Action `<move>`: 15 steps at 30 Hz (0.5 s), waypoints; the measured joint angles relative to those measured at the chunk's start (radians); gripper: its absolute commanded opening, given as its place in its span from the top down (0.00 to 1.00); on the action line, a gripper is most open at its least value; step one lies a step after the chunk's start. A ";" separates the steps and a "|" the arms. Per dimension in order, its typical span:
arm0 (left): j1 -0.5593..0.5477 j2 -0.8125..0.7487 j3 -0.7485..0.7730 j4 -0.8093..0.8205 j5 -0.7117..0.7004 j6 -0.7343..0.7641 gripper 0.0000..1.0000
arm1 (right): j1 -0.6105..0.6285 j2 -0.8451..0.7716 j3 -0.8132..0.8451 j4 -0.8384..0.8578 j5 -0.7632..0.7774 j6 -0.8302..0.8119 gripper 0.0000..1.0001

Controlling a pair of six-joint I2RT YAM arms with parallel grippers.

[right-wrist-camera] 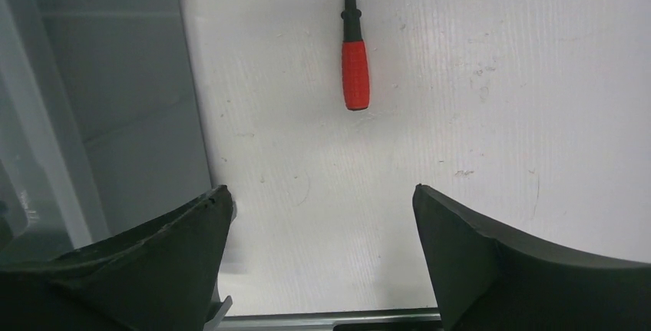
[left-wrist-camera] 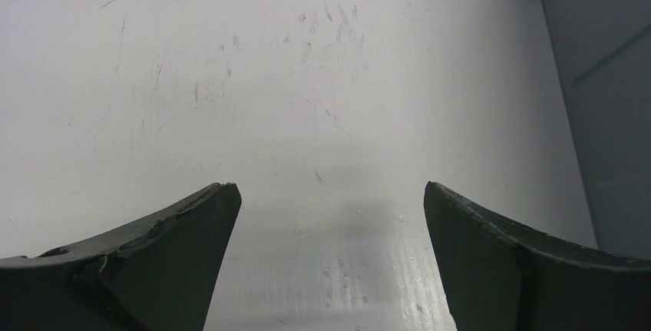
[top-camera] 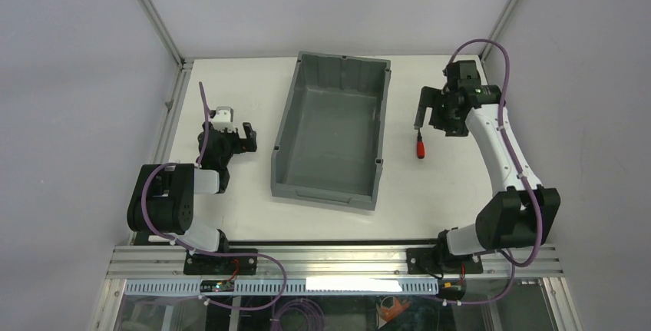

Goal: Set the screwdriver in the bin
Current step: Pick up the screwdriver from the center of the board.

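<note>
- The right gripper (right-wrist-camera: pixel 322 200) has its two fingers wide apart and holds nothing.
- Just ahead of it, the screwdriver (right-wrist-camera: pixel 355 74) lies flat on the table (right-wrist-camera: pixel 499 116). It is between the right wall of the bin (right-wrist-camera: pixel 115 100) and the table's right edge, near the bin but not touching it.
- It looks small, light and hard. The thin black shaft may slip, so the fat red handle looks best to pinch.
- The left gripper (left-wrist-camera: pixel 330 193) is open and empty too, near the table's left edge.
</note>
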 measured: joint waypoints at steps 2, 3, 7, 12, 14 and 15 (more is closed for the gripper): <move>0.000 0.000 0.000 0.000 0.000 0.000 0.01 | 0.000 0.031 -0.008 0.008 0.013 0.000 0.11; 0.000 0.000 0.000 0.000 0.000 0.000 0.01 | 0.000 0.048 -0.012 0.010 0.019 0.001 0.12; 0.000 0.000 0.000 0.000 0.000 0.000 0.01 | 0.000 0.111 -0.026 0.030 0.040 0.003 0.16; 0.000 0.000 0.000 0.000 0.000 0.000 0.01 | 0.000 0.184 -0.036 0.056 0.057 0.007 0.21; 0.000 0.000 0.000 0.000 0.000 0.000 0.01 | 0.000 0.209 -0.039 0.066 0.061 0.008 0.23; 0.000 0.000 0.000 0.000 0.000 0.000 0.01 | 0.000 0.222 -0.041 0.071 0.064 0.010 0.24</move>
